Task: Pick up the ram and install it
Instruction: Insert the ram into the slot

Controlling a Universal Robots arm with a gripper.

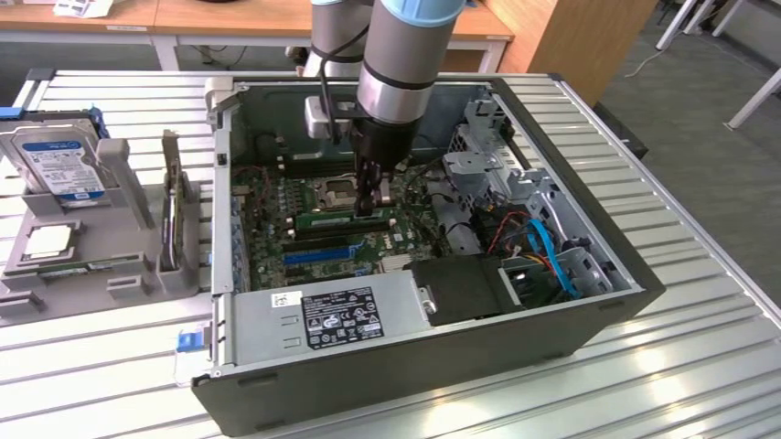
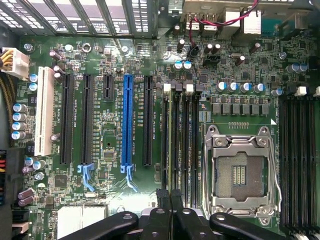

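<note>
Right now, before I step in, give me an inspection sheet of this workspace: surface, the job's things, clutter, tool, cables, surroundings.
Surface: slatted metal table, carrying an open computer case.
Job's things: green ram lying along the memory slots, directly under the tool; processor socket empty.
Clutter: grey holder at the exterior view's left, with a hard drive and a processor chip.
Tool: shut, tip down at the ram; grip or press cannot be told.
Cables: blue and red cables inside the case, at the exterior view's right.
Surroundings: wooden desks behind the table.
</note>
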